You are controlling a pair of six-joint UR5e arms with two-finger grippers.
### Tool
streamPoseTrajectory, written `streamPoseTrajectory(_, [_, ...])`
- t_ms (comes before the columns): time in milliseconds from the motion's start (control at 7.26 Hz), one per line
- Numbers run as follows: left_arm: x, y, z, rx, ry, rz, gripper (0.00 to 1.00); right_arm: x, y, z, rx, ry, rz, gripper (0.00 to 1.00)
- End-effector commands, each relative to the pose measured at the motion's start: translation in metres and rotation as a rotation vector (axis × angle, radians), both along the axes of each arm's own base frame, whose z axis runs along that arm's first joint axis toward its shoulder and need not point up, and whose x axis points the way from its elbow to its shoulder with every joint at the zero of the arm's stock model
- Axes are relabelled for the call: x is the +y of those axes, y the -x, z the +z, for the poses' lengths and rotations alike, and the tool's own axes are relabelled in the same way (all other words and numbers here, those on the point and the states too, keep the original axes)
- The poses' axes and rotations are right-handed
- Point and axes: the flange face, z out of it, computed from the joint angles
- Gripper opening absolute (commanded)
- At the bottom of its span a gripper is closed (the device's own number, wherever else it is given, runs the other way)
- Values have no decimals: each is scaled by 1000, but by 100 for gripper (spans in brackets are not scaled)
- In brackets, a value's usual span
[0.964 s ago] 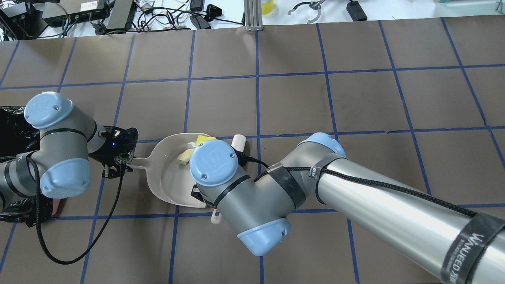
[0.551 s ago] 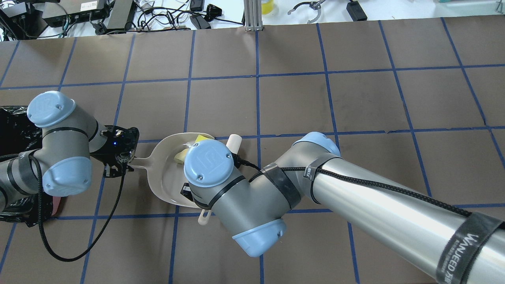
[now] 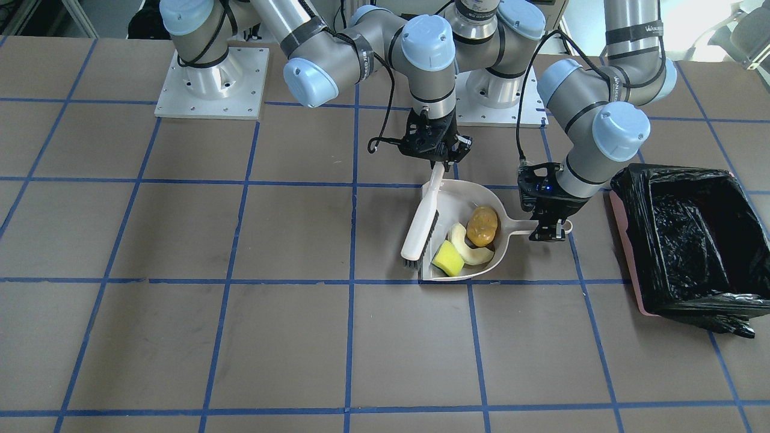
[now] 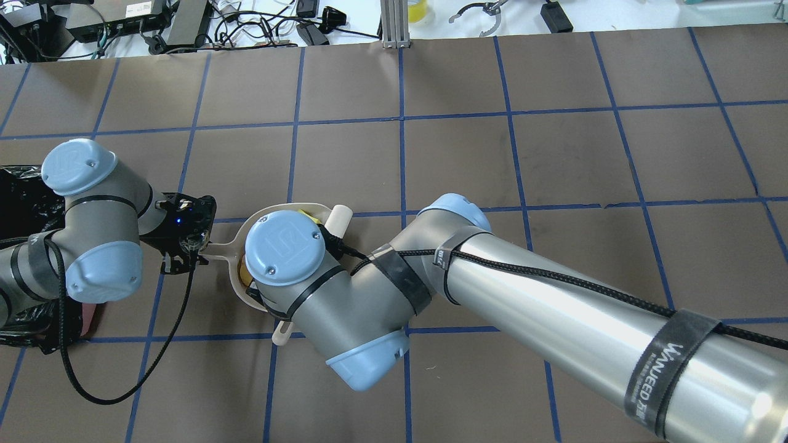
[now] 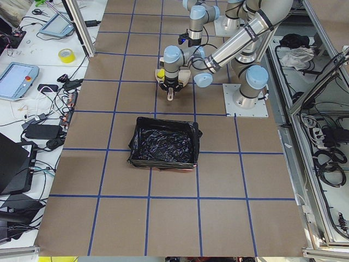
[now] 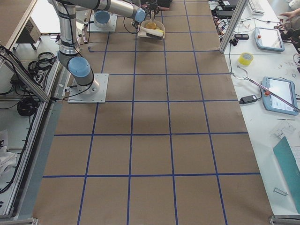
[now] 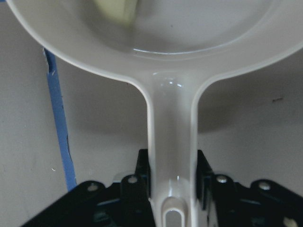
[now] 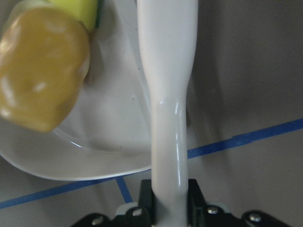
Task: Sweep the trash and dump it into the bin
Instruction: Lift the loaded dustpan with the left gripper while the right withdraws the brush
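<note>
All three pieces of trash lie in the pale dustpan (image 3: 460,201): an amber lump (image 3: 483,226), a cream crescent (image 3: 466,246) and a yellow wedge (image 3: 448,258). My left gripper (image 3: 547,228) is shut on the dustpan's handle (image 7: 171,142). A white brush (image 3: 421,225) lies along the pan's open mouth, bristles down, and my right gripper (image 3: 434,153) is shut on its handle (image 8: 168,94). In the overhead view the right wrist hides most of the pan. The bin (image 3: 692,174), lined with a black bag, stands just beyond the left gripper, apart from the pan.
Brown table marked with blue tape lines. Both arm bases (image 3: 210,84) stand at the robot's edge. Cables and electronics (image 4: 246,24) lie beyond the far edge. The left arm's black cable (image 4: 123,369) loops over the table near the bin.
My right arm has swung left with the brush, toward the dustpan and the left gripper, and its wrist now covers the pan from above. The left gripper has stayed put.
</note>
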Motion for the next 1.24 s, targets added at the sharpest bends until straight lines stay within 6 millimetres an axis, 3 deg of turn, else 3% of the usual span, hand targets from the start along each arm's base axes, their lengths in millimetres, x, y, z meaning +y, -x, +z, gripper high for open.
streamPoseTrajectory(0, [0, 0, 0, 2, -1, 1, 28, -1, -9, 7, -4, 6, 11, 0])
streamPoseTrajectory(276, [-4, 0, 4, 10, 15, -1, 28, -14, 12, 11, 77, 22, 86, 0])
streamPoseTrajectory(413, [-9, -3, 11, 9, 22, 4, 27, -27, 31, 16, 127, 33, 144, 0])
streamPoseTrajectory(551, [-17, -9, 26, -6, 56, 8, 26, -54, 59, 32, 120, 43, 141, 0])
streamPoseTrajectory(689, [-24, -17, 48, -4, 46, 16, 25, -83, 101, 46, 144, 37, 194, 0])
streamPoseTrajectory(1102, [-66, -97, 145, 14, -3, 58, 25, -176, 250, 64, 208, 70, 218, 0])
